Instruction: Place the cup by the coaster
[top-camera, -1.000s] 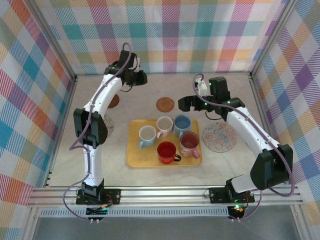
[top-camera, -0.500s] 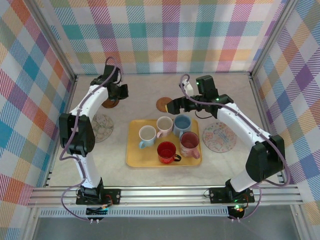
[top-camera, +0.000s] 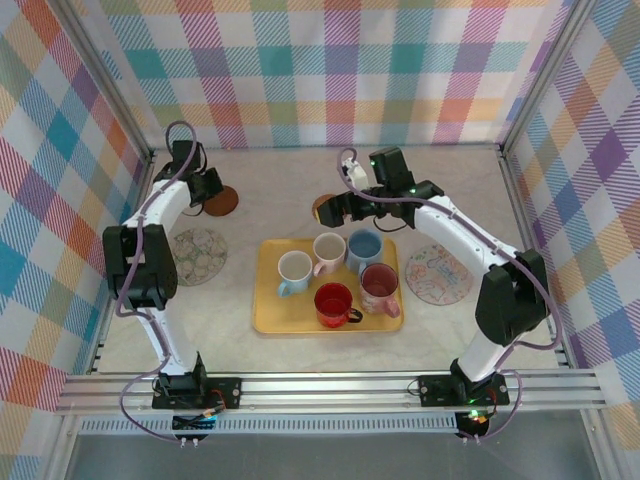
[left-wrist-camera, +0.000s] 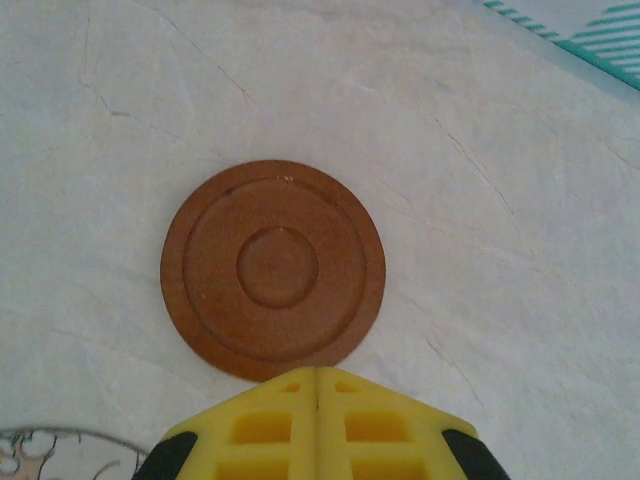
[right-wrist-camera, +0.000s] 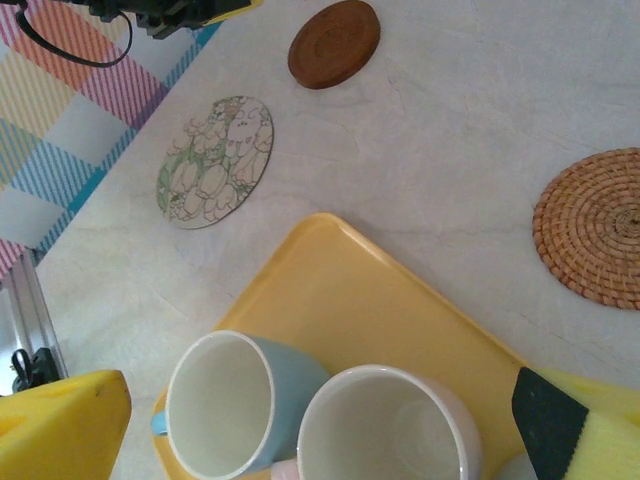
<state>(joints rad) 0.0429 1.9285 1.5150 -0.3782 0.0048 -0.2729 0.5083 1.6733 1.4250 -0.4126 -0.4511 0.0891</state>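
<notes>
pale-blue cup (right-wrist-camera: 222, 400) upright, mouth up | on yellow tray (right-wrist-camera: 330, 290) | wooden coaster (left-wrist-camera: 272, 268) flat

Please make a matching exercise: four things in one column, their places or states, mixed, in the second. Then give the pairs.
1. round brown wooden coaster
2. round woven straw coaster
3. glossy red mug
4. left gripper

a. on the yellow plastic tray
b. shut
c. on the table, right before the left gripper
d. on the table, directly behind the tray

Pairs: 1-c, 2-d, 3-a, 4-b
</notes>
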